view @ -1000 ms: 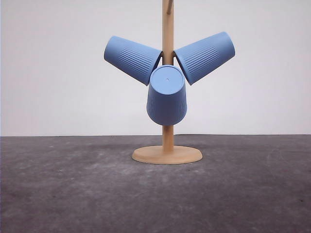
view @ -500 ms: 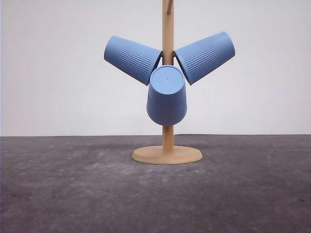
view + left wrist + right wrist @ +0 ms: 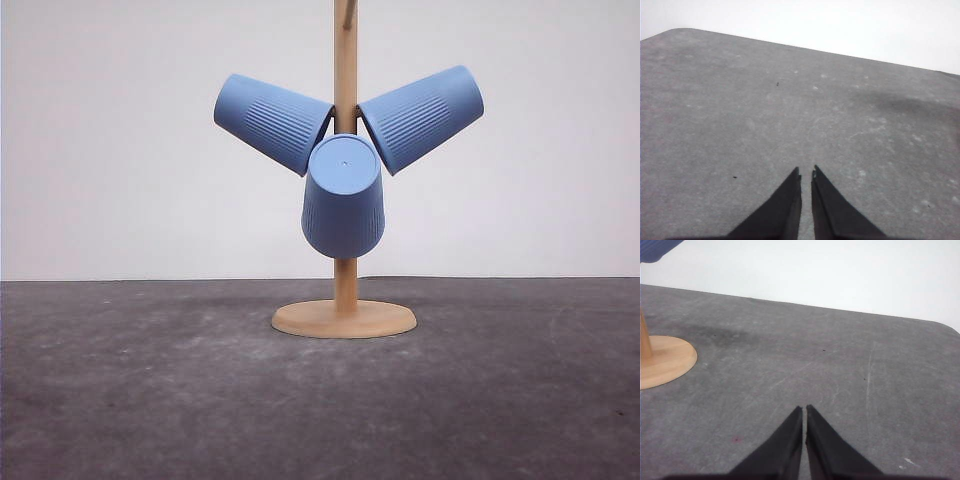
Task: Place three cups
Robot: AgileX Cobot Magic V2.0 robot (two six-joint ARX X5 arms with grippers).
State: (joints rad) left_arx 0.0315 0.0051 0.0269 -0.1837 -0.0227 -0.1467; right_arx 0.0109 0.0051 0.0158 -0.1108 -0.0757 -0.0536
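Surface: dark grey matte tabletop (image 3: 150, 400), scuffed with pale streaks and specks, against a plain white wall (image 3: 120, 140). In the front view the table's far edge runs as a straight horizontal line behind the stand.

Wooden stand (image 3: 345, 60): upright pole on a round flat base (image 3: 344, 319), sitting near the table's far edge, roughly centred left-to-right. All three cups hang on it, mouths toward the pole, none touching the table:
- left cup (image 3: 272, 121) tilts up and out to the left
- right cup (image 3: 421, 117) tilts up and out to the right
- middle cup (image 3: 343, 196) points toward the camera, flat bottom facing out, lower than the other two (it overlaps the pole in front).

Left gripper (image 3: 806, 172): dark fingers nearly closed, a thin slit between the tips, nothing held, over bare table. A rounded table corner and far edge show in the left wrist view.

Right gripper (image 3: 804, 407): fingers pressed almost together, nothing held. In the right wrist view the stand's base sits well apart from the fingertips, with a sliver of blue cup at the frame corner; a rounded table corner shows on the far side.

Open room: wide bare tabletop in front of the stand and to both sides of its base.
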